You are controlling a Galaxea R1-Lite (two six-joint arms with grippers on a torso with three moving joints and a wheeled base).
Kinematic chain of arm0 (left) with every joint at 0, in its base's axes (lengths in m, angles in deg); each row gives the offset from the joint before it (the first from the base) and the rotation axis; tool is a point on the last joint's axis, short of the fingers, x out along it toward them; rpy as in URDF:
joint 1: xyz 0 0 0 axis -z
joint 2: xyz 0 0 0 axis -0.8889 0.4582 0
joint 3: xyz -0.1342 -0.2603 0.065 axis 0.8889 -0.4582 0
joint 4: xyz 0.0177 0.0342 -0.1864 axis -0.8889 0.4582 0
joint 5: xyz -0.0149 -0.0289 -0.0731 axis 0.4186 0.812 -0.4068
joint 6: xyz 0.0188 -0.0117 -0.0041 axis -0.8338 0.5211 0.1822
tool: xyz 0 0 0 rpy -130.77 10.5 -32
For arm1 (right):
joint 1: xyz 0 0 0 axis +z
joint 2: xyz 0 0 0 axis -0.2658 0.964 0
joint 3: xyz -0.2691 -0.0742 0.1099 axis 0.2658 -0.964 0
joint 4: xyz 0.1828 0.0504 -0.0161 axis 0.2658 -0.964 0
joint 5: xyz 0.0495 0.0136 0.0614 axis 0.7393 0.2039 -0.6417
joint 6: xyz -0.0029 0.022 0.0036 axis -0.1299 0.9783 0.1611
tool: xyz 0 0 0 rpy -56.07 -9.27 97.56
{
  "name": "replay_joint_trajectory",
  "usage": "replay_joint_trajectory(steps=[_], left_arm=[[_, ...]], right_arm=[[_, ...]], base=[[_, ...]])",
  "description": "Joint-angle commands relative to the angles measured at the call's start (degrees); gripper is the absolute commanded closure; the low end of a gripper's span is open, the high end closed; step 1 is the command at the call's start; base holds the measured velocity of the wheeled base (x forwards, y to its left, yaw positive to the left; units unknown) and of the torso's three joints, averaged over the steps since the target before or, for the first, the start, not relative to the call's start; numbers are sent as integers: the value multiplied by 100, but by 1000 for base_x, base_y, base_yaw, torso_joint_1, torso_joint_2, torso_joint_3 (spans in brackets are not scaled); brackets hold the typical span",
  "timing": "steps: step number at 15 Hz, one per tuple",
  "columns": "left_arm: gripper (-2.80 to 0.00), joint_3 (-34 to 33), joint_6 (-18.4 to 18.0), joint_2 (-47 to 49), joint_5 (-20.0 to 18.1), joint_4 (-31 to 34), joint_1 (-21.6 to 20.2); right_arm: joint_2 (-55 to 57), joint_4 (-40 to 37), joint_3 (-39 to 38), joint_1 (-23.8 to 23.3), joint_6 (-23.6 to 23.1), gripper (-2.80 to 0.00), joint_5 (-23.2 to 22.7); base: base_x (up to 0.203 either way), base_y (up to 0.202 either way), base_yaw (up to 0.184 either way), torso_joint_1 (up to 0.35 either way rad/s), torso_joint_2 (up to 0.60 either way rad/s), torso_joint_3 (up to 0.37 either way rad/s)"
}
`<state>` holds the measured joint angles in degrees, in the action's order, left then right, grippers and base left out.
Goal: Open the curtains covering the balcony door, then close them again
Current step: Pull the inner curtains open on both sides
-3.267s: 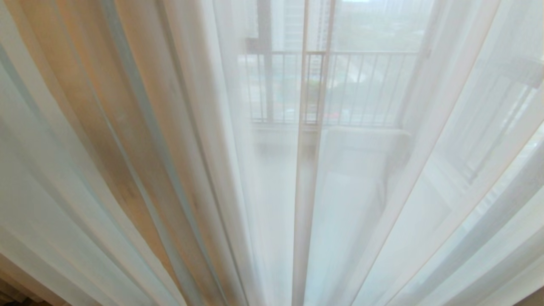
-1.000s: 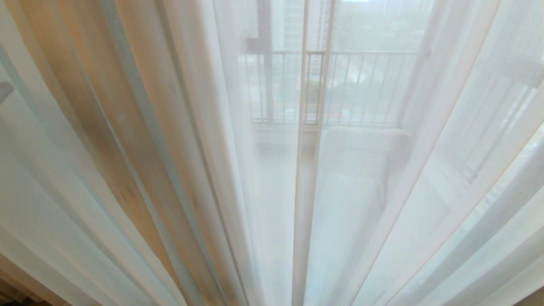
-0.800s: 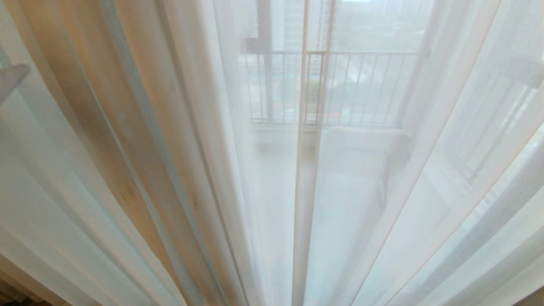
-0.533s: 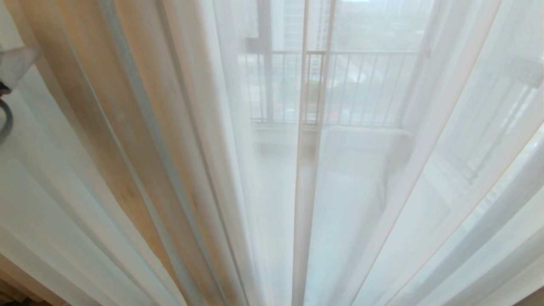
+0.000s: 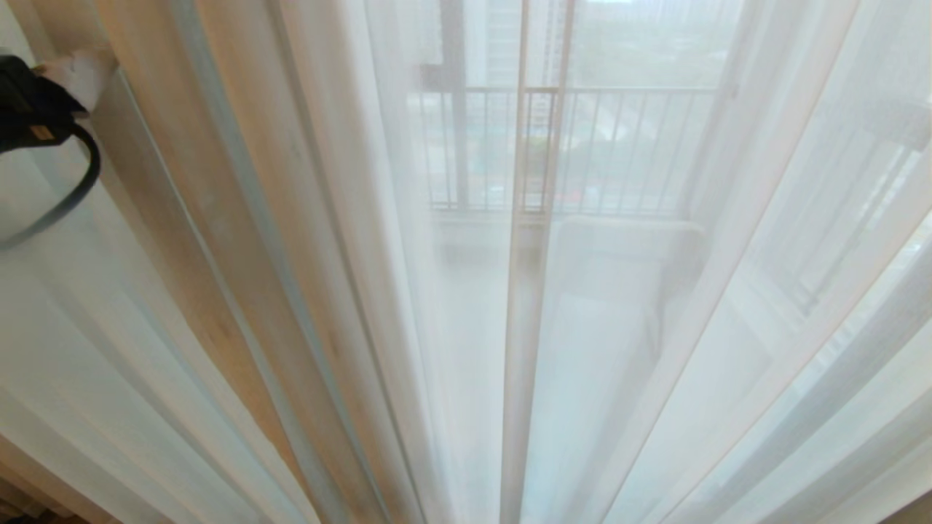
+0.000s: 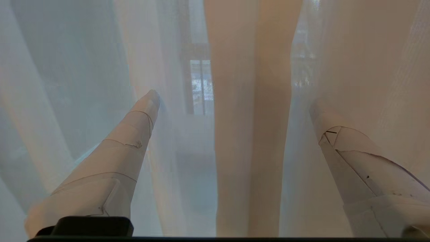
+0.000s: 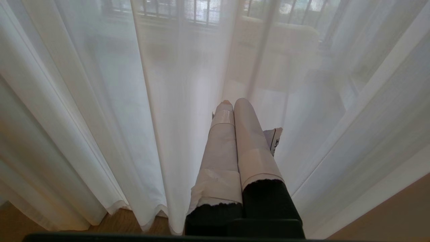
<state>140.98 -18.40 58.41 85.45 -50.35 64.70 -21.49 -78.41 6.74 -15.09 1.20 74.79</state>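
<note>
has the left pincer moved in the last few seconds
Yes. The left pincer has come in from the head view's left edge, rising toward the tan fold of the curtains.

Left end effector [image 6: 235, 101] raised at upper left, fingers [image 6: 127, 141] spread wide; right end effector [image 7: 231, 104] low, fingers pressed together

Wooden floor [image 7: 20, 222] under the hems of the curtains [image 7: 100, 134]
</note>
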Motion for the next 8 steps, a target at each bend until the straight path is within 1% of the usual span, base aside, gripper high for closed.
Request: replay_joint_trajectory(steps=[1,5,8], left_arm=[[-280,14,3,269,12,-105,49],[-280,22,12,361,42,-135,32],[-280,22,48,474,59,-408,32]], right_arm=[[0,1,0,2,-2,0,-8],[0,1,0,2,-2,0,-7],[0,1,0,2,-2,0,1]], base=[[0,0,0,0,0,0],[0,0,0,0,0,0],[0,0,0,0,0,0]])
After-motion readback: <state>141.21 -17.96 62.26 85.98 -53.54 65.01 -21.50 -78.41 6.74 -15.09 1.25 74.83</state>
